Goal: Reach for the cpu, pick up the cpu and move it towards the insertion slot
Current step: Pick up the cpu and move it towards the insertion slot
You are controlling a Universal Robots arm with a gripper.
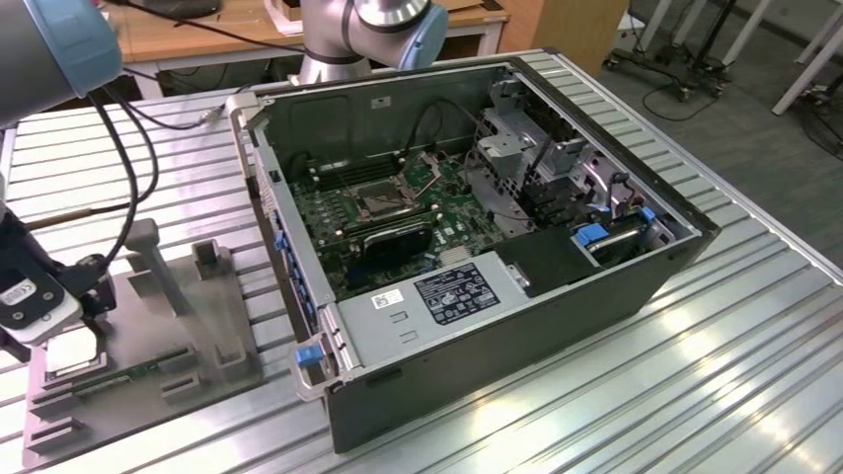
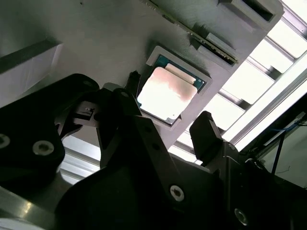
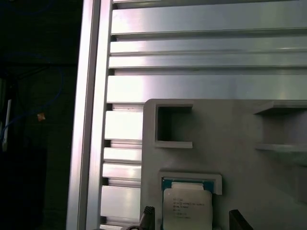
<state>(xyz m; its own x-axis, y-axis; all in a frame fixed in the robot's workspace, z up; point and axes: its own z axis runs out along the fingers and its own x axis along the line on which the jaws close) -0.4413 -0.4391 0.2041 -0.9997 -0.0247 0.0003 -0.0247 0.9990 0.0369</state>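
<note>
**Near field.** At the exterior view's near left, the gripper point(image 2: 169, 100) hangs over a grey fixture plate point(image 1: 178, 341) that lies on the slatted aluminium table point(image 1: 685, 375). Its jaws stand wide and hold nothing. In both wrist views one dark finger point(image 2: 205, 128) stands off each of two opposite sides of the cpu point(image 2: 168, 93), with a visible gap on either side.

The cpu lies flat, silver top up, in a square walled recess point(image 3: 165, 178) of the plate, and is not yet lifted. A narrow green circuit strip point(image 1: 125, 376) lies in the plate just beside it.

**Assessment.** The step in hand is the reach, close to the grasp. These angles do not show with confidence whether the fingertips are down to the chip's edge.

- **Alignment:** the gripper should be centred so both gaps match, and kept square to the chip's sides.
- **Depth:** it should be low enough that the pads face the chip's thin edge, not the recess wall.
- **Closure:** closing should be slow and light. An uneven closure would likely tilt the chip or jam it in the recess.

**Far field.** The open computer case point(image 1: 527, 296) lies on its side mid-scene. The insertion slot point(image 1: 379, 203) sits in its green circuit board point(image 1: 455, 197), well apart from the cpu.
</note>
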